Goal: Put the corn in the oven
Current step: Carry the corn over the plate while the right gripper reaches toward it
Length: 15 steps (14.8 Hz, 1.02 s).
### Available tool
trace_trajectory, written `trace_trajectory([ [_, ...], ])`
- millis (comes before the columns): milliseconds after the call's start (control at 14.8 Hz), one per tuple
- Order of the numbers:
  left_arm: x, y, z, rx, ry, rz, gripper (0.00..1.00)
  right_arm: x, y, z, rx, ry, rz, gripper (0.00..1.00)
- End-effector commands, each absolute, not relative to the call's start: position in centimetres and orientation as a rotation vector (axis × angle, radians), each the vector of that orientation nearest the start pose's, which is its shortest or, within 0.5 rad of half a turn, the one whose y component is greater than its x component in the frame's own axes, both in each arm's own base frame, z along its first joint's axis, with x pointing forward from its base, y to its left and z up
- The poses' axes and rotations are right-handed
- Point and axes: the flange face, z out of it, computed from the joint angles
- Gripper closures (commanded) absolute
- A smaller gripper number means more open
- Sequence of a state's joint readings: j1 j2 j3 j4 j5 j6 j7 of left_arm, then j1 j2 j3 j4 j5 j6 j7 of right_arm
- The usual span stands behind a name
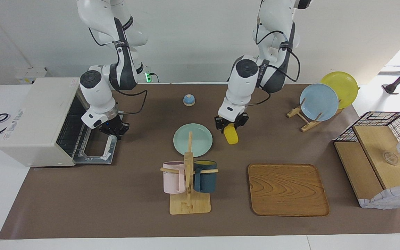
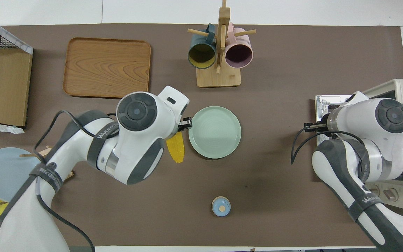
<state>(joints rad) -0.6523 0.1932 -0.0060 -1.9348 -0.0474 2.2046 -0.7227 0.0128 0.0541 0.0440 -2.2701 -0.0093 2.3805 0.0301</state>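
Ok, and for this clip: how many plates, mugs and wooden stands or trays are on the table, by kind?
Plates: 3, round green plate, blue plate and yellow plate in a wooden plate rack.
Mugs: 2, pink mug and dark teal mug, hung on a wooden mug tree.
Wooden stands or trays: 3, the rack, the tree, a flat wooden tray.
Total: 8.

Left gripper (image 1: pixel 231 124) up in the air beside the plate (image 1: pixel 192 140), fingers clamped on the corn (image 1: pixel 231 135), over bare surface (image 1: pixel 116 194) toward the left arm's end. Tray (image 1: pixel 288 189) farther from the robots than the corn; mug rack (image 1: pixel 189 180) farther than the plate. Bell (image 1: pixel 189 100) nearer the robots. Right gripper (image 1: pixel 112 130), fingers together, over the open door of the oven (image 1: pixel 43 121) at the right arm's end
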Motion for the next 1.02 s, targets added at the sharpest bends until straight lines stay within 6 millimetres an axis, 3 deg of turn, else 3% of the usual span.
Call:
trace_trajectory([
  [0, 45.5, -39.4, 39.5, -3.276, -0.197, -0.148, 1.0, 54.0, 5.2, 35.5, -3.122, -0.004, -0.07, 1.0],
  [135, 44.6, -41.7, 38.3, -3.305, -0.206, -0.191, 1.0, 55.1, 7.2, 36.9, -3.121, 0.066, -0.032, 1.0],
  [203, 44.2, -43.0, 37.5, -3.321, -0.201, -0.215, 1.0, 55.7, 7.3, 37.7, -3.121, 0.108, -0.029, 0.85],
  [271, 43.8, -44.3, 35.9, -3.334, -0.212, -0.233, 1.0, 56.1, 7.5, 37.9, -3.12, 0.11, -0.024, 0.41],
  [338, 43.5, -45.3, 34.4, -3.345, -0.223, -0.25, 1.0, 56.3, 8.2, 38.3, -3.12, 0.093, -0.026, 0.11],
  [406, 43.3, -46.0, 33.0, -3.352, -0.212, -0.261, 1.0, 56.5, 9.1, 38.6, -3.119, 0.065, -0.035, 0.11],
  [609, 43.0, -47.3, 31.1, -3.358, -0.184, -0.27, 1.0, 56.6, 9.2, 38.6, -3.121, 0.037, -0.034, 0.1],
  [744, 42.8, -47.6, 30.7, -3.368, -0.174, -0.289, 0.99, 56.8, 9.0, 39.1, -3.13, 0.001, -0.014, 0.04],
  [880, 42.8, -47.5, 30.7, -3.363, -0.169, -0.281, 0.29, 57.6, 9.7, 42.8, -3.14, -0.037, 0.097, 0.0],
  [947, 42.8, -47.5, 30.6, -3.36, -0.169, -0.279, 0.0, 58.4, 10.3, 44.6, -3.14, -0.052, 0.143, 0.0],
])
